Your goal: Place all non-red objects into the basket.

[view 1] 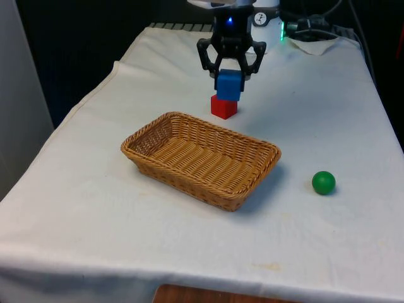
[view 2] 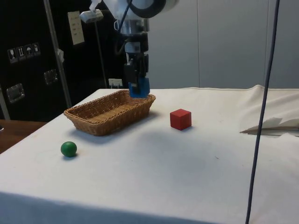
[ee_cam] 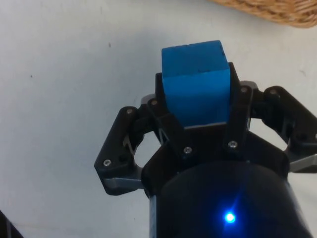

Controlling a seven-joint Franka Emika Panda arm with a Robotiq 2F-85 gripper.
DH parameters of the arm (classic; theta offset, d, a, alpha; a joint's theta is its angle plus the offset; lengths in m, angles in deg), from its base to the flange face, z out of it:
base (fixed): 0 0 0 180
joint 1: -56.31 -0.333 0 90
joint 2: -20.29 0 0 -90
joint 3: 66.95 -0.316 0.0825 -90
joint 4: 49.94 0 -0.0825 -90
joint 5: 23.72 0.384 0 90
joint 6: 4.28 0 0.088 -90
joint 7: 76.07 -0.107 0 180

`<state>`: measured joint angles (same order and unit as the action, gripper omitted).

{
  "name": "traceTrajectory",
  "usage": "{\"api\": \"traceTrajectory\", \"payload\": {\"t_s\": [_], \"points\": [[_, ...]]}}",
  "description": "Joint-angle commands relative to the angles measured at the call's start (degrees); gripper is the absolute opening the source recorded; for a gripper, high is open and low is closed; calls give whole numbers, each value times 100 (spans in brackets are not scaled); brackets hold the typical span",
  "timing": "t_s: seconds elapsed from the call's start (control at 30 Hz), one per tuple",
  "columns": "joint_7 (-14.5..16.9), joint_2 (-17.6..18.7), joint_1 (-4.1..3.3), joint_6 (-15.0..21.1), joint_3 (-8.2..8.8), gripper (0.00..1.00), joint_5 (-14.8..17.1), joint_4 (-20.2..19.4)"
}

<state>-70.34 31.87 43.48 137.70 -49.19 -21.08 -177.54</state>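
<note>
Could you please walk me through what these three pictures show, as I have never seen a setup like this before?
It is a white robot arm with a black two-finger gripper, working at a table under a white cloth. One picture looks across the table, one looks from its side, and one comes from a camera on the wrist. On the cloth stand a wicker basket, a red cube and a green ball. The gripper holds a blue cube in the air, above the cloth and near the basket. The job is to put everything that is not red into the basket, which holds nothing yet.
</note>
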Motion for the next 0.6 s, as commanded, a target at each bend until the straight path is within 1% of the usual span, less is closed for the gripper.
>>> {"api": "traceTrajectory", "payload": {"t_s": [0.0,0.03,0.13,0.17,0.2,0.33,0.47,0.5,0.53,0.57], "points": [[63,29,29,-69,-23,0,86,63],[63,29,29,-69,-23,0,86,63],[52,178,34,-115,0,0,97,258],[0,126,11,-46,17,0,23,178],[52,223,40,-126,0,0,97,309],[46,418,63,-195,29,0,115,550],[52,556,80,-223,74,0,126,699],[0,533,40,-160,92,0,57,653],[52,584,86,-223,80,0,126,733],[69,613,97,-223,92,0,132,756]]}}
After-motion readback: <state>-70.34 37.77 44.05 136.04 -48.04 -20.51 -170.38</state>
